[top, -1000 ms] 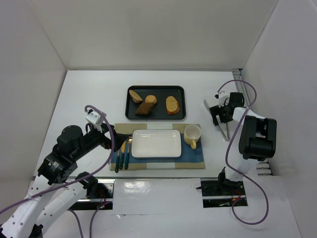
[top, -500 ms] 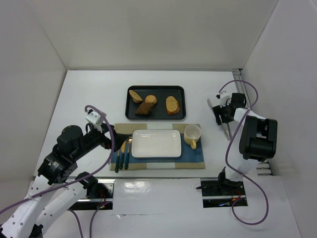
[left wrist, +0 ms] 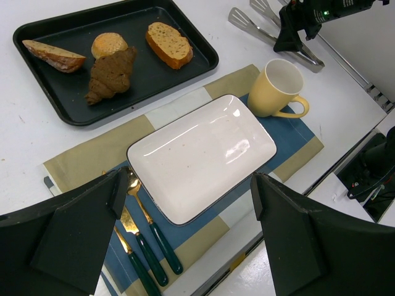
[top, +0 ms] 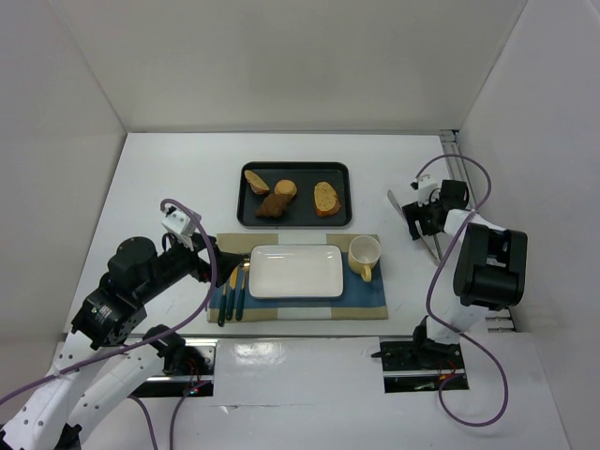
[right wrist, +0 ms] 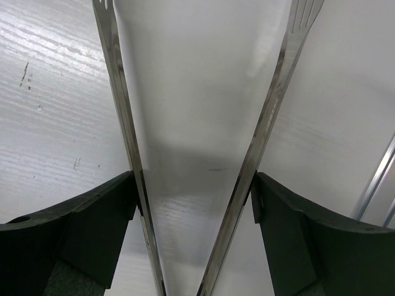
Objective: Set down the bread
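The bread (top: 326, 199) lies flat in the right end of a black tray (top: 302, 212), which sits on the white counter (top: 169, 178) toward the middle of its far edge. It rests clear of the other pieces in the tray. A dark brown chunk (top: 274, 204) and a small round roll (top: 286, 187) touch each other near the tray's middle, and a pale wedge-shaped slice (top: 256, 180) lies at its left end.

Along the near edge, a blue and tan placemat (top: 366, 300) carries a white rectangular plate (top: 295, 272). A yellow mug (top: 364, 253) stands just beside the plate on its right, with its handle pointing to the near edge. Gold cutlery with dark green handles (top: 232, 291) lies on the plate's left.

The left tool (left wrist: 188, 180) hangs over the far left part of the placemat. It is released and spread wide, with nothing between its fingers.

The right tool (right wrist: 194, 185) is close to the right edge of the counter, well apart from the tray. It is grasping a pair of metal tongs (right wrist: 265, 123), with one finger pressed against the outer face of each arm. The tongs' arms are splayed apart, their tips pointing toward the far edge. I cannot tell whether the tongs rest on the counter or are raised off it.
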Robot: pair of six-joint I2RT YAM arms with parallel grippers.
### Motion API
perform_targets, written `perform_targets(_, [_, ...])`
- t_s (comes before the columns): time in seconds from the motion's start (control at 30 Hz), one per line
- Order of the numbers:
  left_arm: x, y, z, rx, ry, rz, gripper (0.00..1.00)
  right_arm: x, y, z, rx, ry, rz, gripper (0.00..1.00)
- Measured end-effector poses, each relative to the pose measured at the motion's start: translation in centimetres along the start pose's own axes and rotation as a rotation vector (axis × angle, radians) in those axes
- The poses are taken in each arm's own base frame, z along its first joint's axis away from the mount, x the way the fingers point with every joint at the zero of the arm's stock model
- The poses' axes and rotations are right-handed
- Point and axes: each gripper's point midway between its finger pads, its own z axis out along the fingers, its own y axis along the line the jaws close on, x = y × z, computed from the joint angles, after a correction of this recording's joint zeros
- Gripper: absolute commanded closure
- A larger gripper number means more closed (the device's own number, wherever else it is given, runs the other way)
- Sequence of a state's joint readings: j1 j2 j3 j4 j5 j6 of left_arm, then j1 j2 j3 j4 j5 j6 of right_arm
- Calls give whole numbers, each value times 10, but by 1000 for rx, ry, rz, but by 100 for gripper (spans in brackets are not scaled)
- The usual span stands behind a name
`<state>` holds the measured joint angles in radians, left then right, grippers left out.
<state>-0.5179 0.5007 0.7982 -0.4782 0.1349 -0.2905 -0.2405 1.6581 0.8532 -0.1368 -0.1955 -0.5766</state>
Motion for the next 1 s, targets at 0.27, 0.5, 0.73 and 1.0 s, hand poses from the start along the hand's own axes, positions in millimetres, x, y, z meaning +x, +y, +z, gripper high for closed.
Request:
perform_targets(0.27, [0, 0, 0, 0, 0, 0, 0, 3, 2, -4, -4, 3, -14, 13])
perform_targets(0.5, [0, 0, 0, 0, 0, 0, 0, 6, 2, -6, -15, 7, -14, 10])
perform_targets(0.73, [0, 0, 0, 0, 0, 0, 0, 9, 7, -8, -51, 9, -26, 3])
perform_targets(1.0, [0, 0, 0, 0, 0, 0, 0, 15, 13, -11, -87, 12, -26, 1])
